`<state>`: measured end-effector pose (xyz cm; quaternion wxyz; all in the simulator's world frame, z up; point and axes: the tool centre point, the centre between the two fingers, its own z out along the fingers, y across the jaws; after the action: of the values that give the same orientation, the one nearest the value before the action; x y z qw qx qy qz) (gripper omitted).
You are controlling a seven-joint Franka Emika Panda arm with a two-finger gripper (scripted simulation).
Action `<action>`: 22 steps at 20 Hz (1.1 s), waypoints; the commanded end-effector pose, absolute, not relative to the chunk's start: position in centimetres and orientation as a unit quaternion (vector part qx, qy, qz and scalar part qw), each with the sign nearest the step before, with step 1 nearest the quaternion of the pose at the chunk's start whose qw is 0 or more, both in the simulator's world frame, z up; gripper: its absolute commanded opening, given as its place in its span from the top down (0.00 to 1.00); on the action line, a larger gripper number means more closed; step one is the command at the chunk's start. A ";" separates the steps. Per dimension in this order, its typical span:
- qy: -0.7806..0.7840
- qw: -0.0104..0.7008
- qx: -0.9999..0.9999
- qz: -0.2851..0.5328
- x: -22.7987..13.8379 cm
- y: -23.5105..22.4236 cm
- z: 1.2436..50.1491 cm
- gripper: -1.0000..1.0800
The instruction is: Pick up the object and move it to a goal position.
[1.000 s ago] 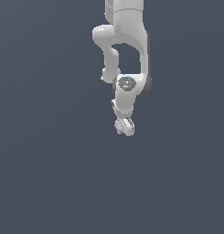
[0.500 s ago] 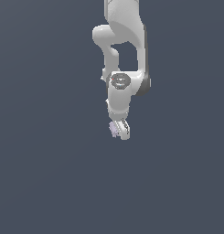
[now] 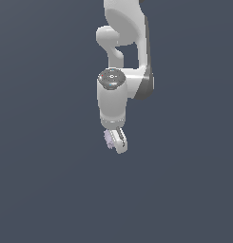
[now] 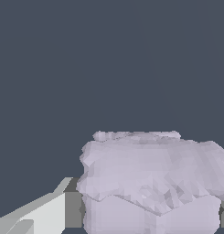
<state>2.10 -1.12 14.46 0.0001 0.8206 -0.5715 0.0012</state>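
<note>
A: How does the object [image 3: 108,138] look?

B: One small, lumpy lilac-pink piece with whitish patches, its surface faceted and rough in the wrist view [image 4: 152,183]. It sits at the tip of the gripper [image 3: 116,141], touching the white fingers [image 3: 120,142].

A: And the gripper?

B: Smooth, glossy white; its jaws are clamped on the object. One finger [image 4: 38,215] shows on each side of the lump in the wrist view.

A: Anything else?

B: One white arm [image 3: 122,52] with rounded joints, over a plain slate-grey ground [image 3: 42,190].
</note>
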 end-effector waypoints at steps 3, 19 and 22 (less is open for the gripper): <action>-0.571 0.000 0.821 0.001 4.5 -2.7 16.7 1.00; -0.571 0.000 0.821 0.000 11.0 -6.7 22.2 1.00; -0.571 0.000 0.821 0.000 11.6 -7.1 22.7 1.00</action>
<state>11.27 -6.90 22.43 0.0002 0.8209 -0.5710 0.0003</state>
